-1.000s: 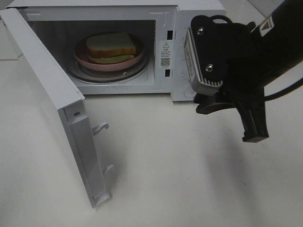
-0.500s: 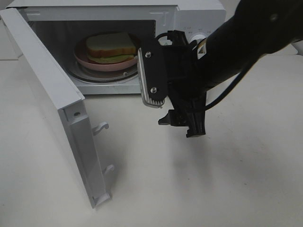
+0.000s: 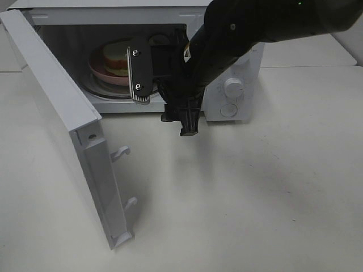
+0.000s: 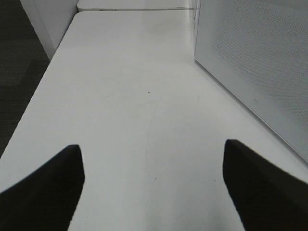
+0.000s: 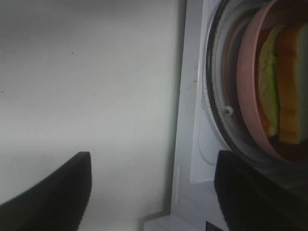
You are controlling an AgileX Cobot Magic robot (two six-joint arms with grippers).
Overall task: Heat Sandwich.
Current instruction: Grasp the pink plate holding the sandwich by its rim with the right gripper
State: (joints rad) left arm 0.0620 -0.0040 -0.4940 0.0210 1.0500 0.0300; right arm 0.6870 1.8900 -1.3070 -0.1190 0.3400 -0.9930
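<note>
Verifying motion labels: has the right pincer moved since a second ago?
Yes: the right pincer swung left, from the dials of the microwave to its open cavity.

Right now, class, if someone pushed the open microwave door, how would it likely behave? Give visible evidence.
The door would probably swing as one rigid panel, since it hangs hinged at the left side of the microwave. It looks thin, so it is likely light to push. Its two latch hooks should probably catch the frame on closing.

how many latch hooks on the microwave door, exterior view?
2. Both stick out of the open door's free edge: the upper hook, and the lower hook further down that edge. None looks hidden.
</note>
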